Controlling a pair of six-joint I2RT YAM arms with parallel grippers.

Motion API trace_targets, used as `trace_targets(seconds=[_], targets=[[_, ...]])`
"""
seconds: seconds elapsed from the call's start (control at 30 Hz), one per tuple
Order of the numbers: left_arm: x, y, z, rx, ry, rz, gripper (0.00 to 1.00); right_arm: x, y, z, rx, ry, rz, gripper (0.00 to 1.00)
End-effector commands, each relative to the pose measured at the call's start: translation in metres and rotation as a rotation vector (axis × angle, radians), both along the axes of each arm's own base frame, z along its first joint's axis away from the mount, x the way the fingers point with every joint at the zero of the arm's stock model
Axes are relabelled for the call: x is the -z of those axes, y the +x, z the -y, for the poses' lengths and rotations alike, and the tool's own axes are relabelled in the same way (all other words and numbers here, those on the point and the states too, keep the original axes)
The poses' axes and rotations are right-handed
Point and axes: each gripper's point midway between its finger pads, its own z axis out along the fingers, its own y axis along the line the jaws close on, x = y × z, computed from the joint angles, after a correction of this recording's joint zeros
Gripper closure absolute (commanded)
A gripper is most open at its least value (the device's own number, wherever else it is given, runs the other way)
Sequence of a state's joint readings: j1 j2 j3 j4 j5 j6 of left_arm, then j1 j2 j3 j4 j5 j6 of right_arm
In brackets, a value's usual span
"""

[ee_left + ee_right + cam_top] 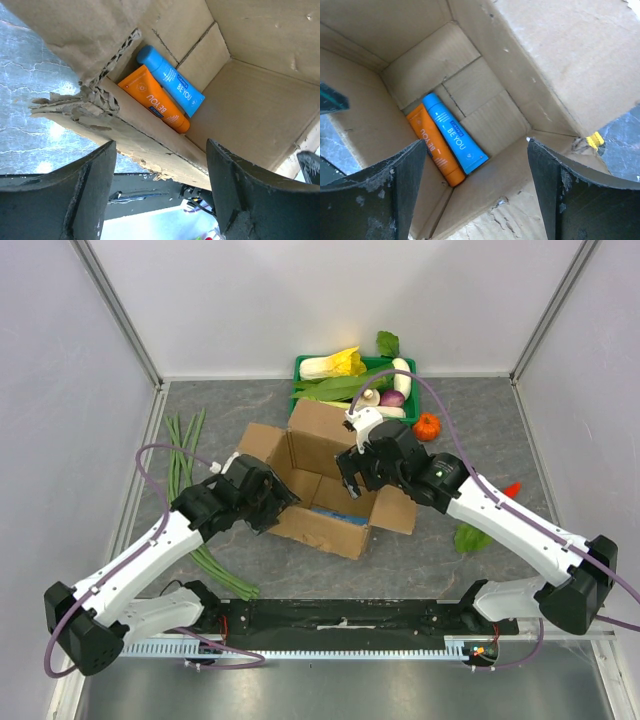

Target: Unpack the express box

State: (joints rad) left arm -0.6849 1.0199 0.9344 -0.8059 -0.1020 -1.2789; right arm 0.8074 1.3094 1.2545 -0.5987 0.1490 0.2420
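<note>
The express box [318,432] is a brown cardboard carton in the middle of the table, with its flaps spread open. A blue tube [454,135] and an orange tube [432,147] lie side by side on its floor, and the left wrist view also shows the blue tube [170,80] and the orange tube [155,100]. My left gripper [279,502] is open at the box's left rim, its jaws astride a torn cardboard edge [125,135] without clamping it. My right gripper [350,477] hangs open over the box's opening, holding nothing.
A green tray [300,368] of vegetables stands just behind the box. Long green beans [185,455] lie to the left. A small orange fruit [427,426], a red chili [512,488] and a green leaf [470,538] lie to the right.
</note>
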Motion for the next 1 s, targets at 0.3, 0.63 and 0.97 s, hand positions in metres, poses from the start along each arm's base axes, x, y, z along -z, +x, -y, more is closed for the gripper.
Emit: trace_targets(seconds=[0.3,0.63,0.97], targets=[[-0.001,0.021,0.002,-0.108,-0.035,-0.093,0.20,-0.004,-0.008,-0.032,-0.135,0.000,0.037,0.12],[0.010,0.027,0.001,-0.034,0.038,-0.122,0.64,0.002,-0.009,-0.037,-0.170,-0.023,0.040,0.11],[-0.019,0.037,-0.032,0.045,0.219,0.031,0.83,-0.012,-0.020,-0.065,-0.215,0.034,0.038,0.12]])
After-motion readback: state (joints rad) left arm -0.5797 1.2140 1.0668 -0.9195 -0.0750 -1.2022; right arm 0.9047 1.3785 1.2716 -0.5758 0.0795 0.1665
